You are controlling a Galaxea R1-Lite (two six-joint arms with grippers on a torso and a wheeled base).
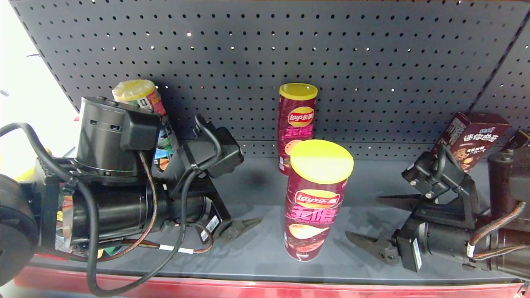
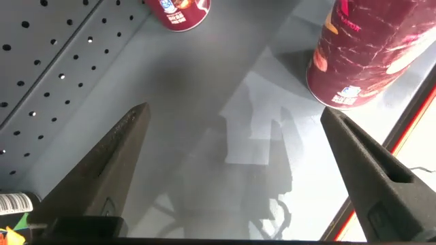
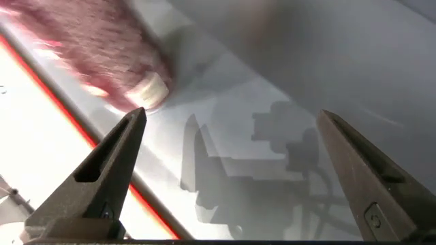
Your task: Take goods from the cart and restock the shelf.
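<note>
My left gripper [image 2: 233, 112] and right gripper [image 1: 363, 217], both spread wide and empty, flanked the front chip can [image 1: 316, 198] standing upright between them on the shelf [image 1: 256, 256], so I judged drawing straight back safest against toppling it.

Tally on the shelf [image 1: 256, 182]: three canisters, one box for certain, two claws.

I count two maroon chip canisters with yellow lids, the front maroon canister [image 1: 316, 203] and the rear maroon canister [image 1: 296, 124]. A third canister [image 1: 136, 94], with a paler yellow lid and a different label, sits half hidden behind my left arm, making three tubes in all. There is one brown box [image 1: 472, 136], and a dark corner [image 1: 519, 140] at the frame's edge may be a second box, though I cannot tell. One pegboard panel [image 1: 372, 62] backs the single shelf. On my side I have two claws, the left claw [image 2: 235, 122] and the right claw [image 1: 366, 218], with two fingers apiece, four fingers in total.
</note>
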